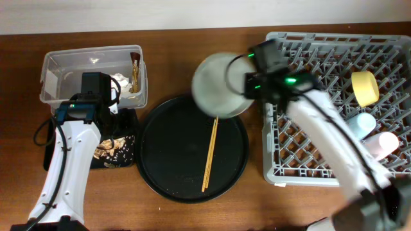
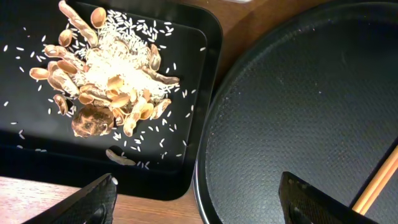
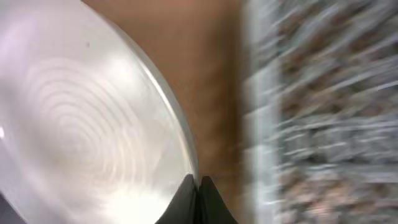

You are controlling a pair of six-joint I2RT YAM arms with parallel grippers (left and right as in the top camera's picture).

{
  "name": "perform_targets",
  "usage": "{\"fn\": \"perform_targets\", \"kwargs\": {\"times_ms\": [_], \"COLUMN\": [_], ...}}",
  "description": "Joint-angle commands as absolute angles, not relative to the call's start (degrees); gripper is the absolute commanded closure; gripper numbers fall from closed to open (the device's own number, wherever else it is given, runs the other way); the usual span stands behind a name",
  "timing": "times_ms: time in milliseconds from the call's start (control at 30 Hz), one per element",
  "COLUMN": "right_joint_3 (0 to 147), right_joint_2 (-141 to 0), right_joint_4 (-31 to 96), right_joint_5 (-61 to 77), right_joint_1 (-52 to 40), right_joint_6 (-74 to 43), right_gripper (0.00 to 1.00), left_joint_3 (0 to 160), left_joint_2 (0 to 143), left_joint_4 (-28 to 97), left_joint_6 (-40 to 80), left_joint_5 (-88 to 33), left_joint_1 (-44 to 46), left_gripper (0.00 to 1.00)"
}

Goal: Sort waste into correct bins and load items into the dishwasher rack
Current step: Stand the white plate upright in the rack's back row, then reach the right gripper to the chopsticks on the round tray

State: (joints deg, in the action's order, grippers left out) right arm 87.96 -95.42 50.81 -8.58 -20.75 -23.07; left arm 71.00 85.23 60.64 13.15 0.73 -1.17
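Observation:
My right gripper (image 1: 247, 82) is shut on the rim of the pale grey-green plate (image 1: 215, 83) and holds it above the table, left of the grey dishwasher rack (image 1: 334, 102); the plate fills the left part of the right wrist view (image 3: 81, 124), fingers (image 3: 198, 186) pinching its edge. The rack holds the yellow bowl (image 1: 364, 88), light blue cup (image 1: 363, 123) and pink cup (image 1: 380, 142). Chopsticks (image 1: 210, 154) lie on the round black tray (image 1: 192, 149). My left gripper (image 2: 199, 202) is open and empty over the flat black tray (image 2: 199, 81) with food scraps (image 2: 112, 81). The clear tub (image 1: 93, 74) holds tissue (image 1: 122, 82) and a wrapper (image 1: 135, 70).
The round black tray's rim (image 2: 211, 155) lies right beside the flat black tray. A chopstick end (image 2: 376, 183) shows at the left wrist view's right edge. The left arm (image 1: 67, 160) stretches over the table's left front.

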Motion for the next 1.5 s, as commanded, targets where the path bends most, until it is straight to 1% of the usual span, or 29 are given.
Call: {"fn": "perform_targets", "kwargs": {"times_ms": [0, 133, 233, 367, 433, 667, 733, 833, 900, 933, 967, 1000, 1033, 1167, 1233, 1300, 1367, 1433, 1467], "right_joint_3": [88.42, 88.42, 88.42, 88.42, 88.40, 88.40, 88.40, 88.42, 88.42, 88.42, 88.42, 88.42, 88.42, 88.42, 88.42, 88.40, 88.40, 88.40, 88.40], "right_joint_2": [-88.95, -87.88, -88.47, -91.35, -94.21, -105.73, -106.98, -106.37, -104.22, -101.69, -98.96, -97.58, -94.50, -83.90, -81.56, -81.43, -81.52, -81.54, -81.69], "right_joint_4": [49.06, 40.58, 34.28, 32.10, 32.08, 34.54, 36.64, 38.98, 42.09, 43.81, 45.01, 45.74, 47.68, 60.51, 67.42, 74.48, 78.74, 79.07, 79.05], "right_joint_5": [-31.97, -49.60, -56.07, -56.38, -56.16, -54.43, -52.31, -49.12, -48.10, -43.97, -38.92, -36.42, -31.59, -16.01, -6.74, -2.74, -0.62, 5.32, 8.43], "right_joint_1": [-14.79, -8.21, -3.49, 2.31, 3.70, 2.50, 1.85, 0.25, -0.82, -1.13, -1.10, -1.06, -1.06, -1.06, -1.06, -1.08, -1.13, -1.13, -1.17], "right_joint_6": [-13.47, -2.37, 1.30, 1.30, 1.26, -0.56, -3.70, -3.77, -6.68, -7.92, -8.47, -8.49, -8.47, -11.51, -11.44, -11.44, -11.42, -10.72, -10.55], "right_gripper": [0.96, 0.96, 0.96, 0.96, 0.96, 0.96, 0.96, 0.95, 0.82, 0.71, 0.55, 0.50, 0.41, 0.33, 0.25, 0.16, 0.16, 0.16, 0.16], "left_joint_3": [71.35, 71.33, 71.33, 71.35, 71.33, 71.33, 71.35, 71.33, 71.33, 71.35, 71.35, 71.35, 71.35, 71.33, 71.33, 71.33, 71.33, 71.33, 71.33], "left_joint_2": [84.58, 84.58, 84.58, 84.58, 84.58, 84.58, 84.58, 84.58, 84.58, 84.58, 84.58, 84.58, 84.58, 84.58, 84.58, 84.58, 84.73, 85.43, 85.80], "left_joint_4": [60.71, 60.69, 60.69, 60.69, 60.69, 60.69, 60.66, 60.69, 60.69, 60.69, 60.69, 60.69, 60.69, 60.45, 59.48, 58.06, 57.06, 56.21, 56.23], "left_joint_6": [13.50, 13.47, 13.47, 13.47, 13.47, 13.50, 13.50, 13.50, 13.50, 13.50, 13.47, 13.47, 13.47, 13.47, 13.45, 13.45, 13.45, 13.45, 13.45], "left_joint_5": [1.28, 1.30, 1.30, 1.30, 1.28, 1.28, 1.28, 1.28, 1.28, 1.28, 1.28, 1.28, 1.28, -0.19, -3.97, -4.29, -4.25, -3.18, -3.20], "left_joint_1": [-1.45, -1.45, -1.45, -1.45, -1.45, -1.45, -1.45, -1.45, -1.45, -1.45, -1.45, -1.45, -1.45, -1.39, -0.82, 2.22, 5.58, 10.15, 11.05], "left_gripper": [0.17, 0.17, 0.17, 0.17, 0.17, 0.17, 0.17, 0.17, 0.17, 0.16, 0.16, 0.16, 0.16, 0.16, 0.16, 0.17, 0.17, 0.16, 0.16]}}
